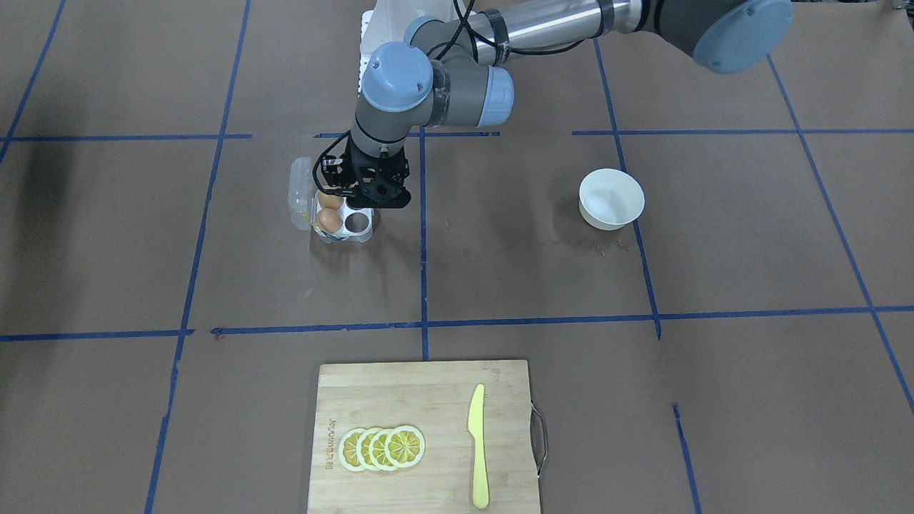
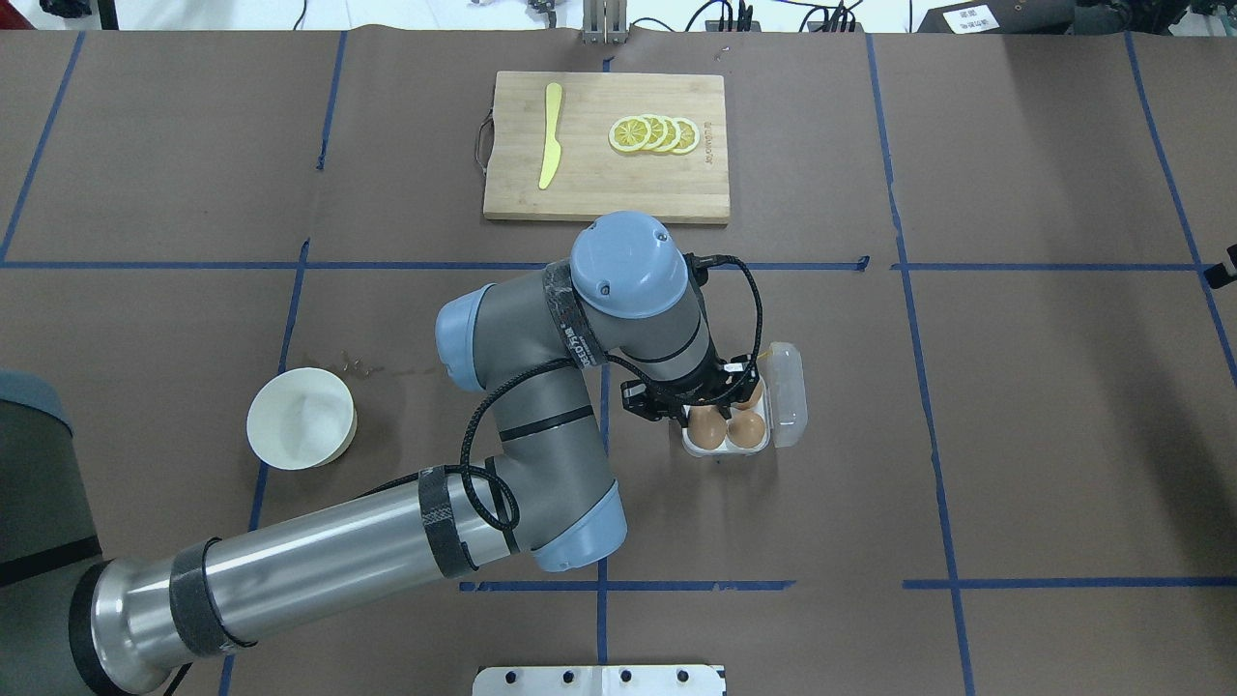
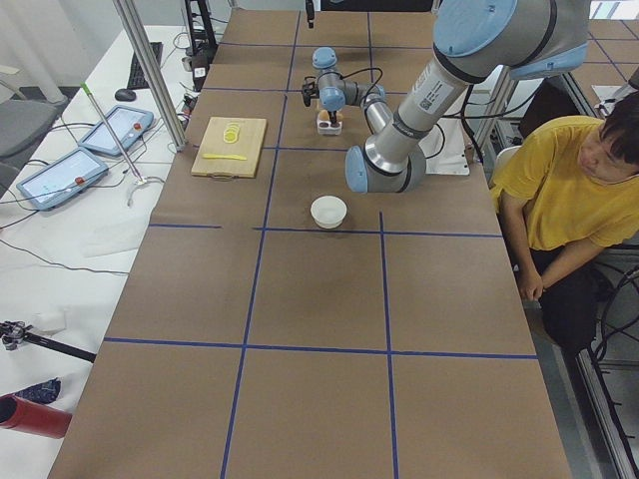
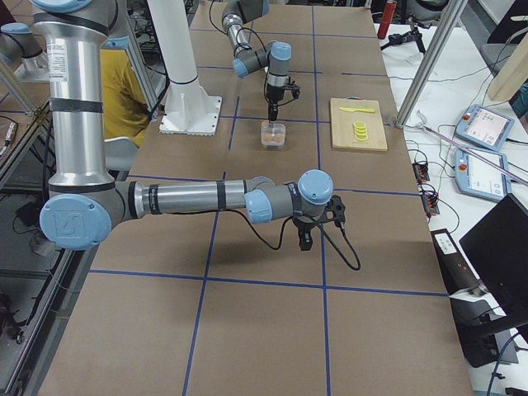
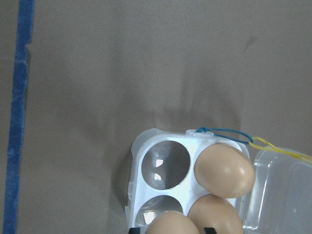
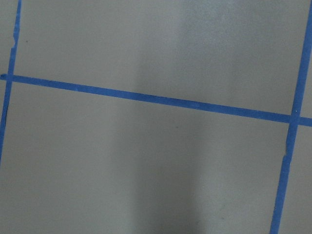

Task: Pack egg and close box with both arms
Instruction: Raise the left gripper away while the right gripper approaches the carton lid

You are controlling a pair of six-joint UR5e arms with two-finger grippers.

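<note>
The clear four-cup box [image 1: 344, 233] lies open on the table, its lid [image 1: 300, 191] folded out to the side. Two orange-brown eggs [image 1: 329, 220] sit in the cups beside the lid. My left gripper [image 1: 368, 203] hangs straight over the box. In the left wrist view a third egg [image 5: 170, 223] sits between the gripper's fingertips over a cup, and the gripper looks shut on it. One cup [image 5: 163, 165] is empty. My right gripper [image 4: 304, 241] hovers over bare table far from the box, and I cannot tell if it is open or shut.
A white bowl [image 1: 610, 198] stands to the robot's left of the box. A wooden cutting board [image 1: 428, 400] with lemon slices [image 1: 382, 447] and a yellow knife [image 1: 477, 442] lies at the far edge. A person in yellow [image 3: 569, 190] sits beside the table.
</note>
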